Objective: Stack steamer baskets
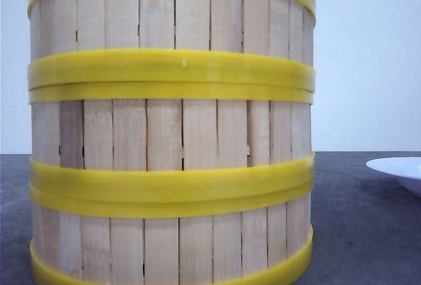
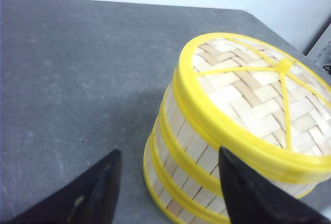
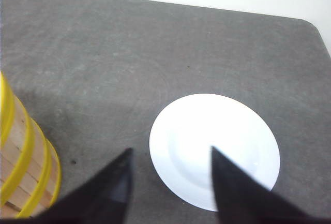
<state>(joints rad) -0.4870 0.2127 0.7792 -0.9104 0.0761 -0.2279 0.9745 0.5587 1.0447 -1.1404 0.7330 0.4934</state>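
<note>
Your left gripper and right gripper both hang with fingers spread, holding nothing. The steamer baskets stand stacked (woven lid on top), beside the white plate, so stacking looks finished.

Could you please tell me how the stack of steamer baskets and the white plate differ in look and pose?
The stack of steamer baskets stands tall, three tiers of pale wood slats banded in yellow, topped by a woven lid; the white plate lies low and flat. The stack is slatted and two-coloured; the plate is smooth, plain white and empty. Both are round, rest on the grey table, and neither is held by a tool.
</note>
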